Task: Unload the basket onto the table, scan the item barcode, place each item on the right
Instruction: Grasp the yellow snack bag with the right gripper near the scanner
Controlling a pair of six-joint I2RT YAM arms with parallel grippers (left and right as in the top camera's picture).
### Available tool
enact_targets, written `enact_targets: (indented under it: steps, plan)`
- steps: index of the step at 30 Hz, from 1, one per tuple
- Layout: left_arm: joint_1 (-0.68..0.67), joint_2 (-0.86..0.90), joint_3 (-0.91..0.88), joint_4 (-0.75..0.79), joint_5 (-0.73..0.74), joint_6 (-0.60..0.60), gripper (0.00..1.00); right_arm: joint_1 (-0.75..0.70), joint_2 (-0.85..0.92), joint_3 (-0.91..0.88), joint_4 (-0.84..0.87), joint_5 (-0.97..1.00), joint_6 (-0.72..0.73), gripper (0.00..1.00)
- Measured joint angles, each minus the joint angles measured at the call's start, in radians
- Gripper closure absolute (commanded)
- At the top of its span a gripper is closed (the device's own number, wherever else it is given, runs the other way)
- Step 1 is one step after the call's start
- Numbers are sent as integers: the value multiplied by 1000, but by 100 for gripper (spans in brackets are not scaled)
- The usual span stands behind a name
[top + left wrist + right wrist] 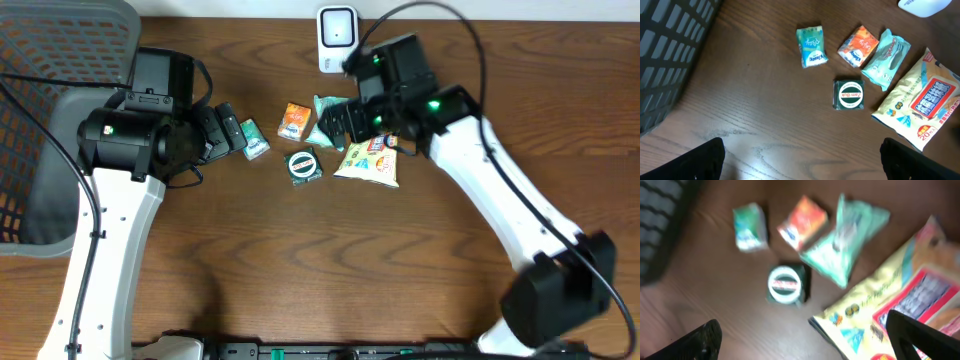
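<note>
The left gripper and the right gripper both stand wide and hold nothing. Green packet, orange packet, teal pouch, dark box and yellow bag lie together on the table, near the scanner.

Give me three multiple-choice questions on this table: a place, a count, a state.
1. The white scanner is: A at the far edge of the table; B in a claw; C at its near edge.
2. Packaged items lying there: A three; B five; C eight.
3. The left claw and right claw are: A shut on an item; B shut, empty; C open, empty.
1 A, it stands beyond the items; 2 B, left wrist view shows five; 3 C, wrist views show both spread wide, nothing between.
</note>
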Motion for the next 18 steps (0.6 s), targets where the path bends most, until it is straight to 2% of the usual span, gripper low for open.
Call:
enact_targets:
  steps: [4,18]
  plan:
    - [0,0,0,0,0,0,2,0,56,0,-48,1,1,1]
    - [0,0,0,0,0,0,2,-1,58,0,-93,30,1,1]
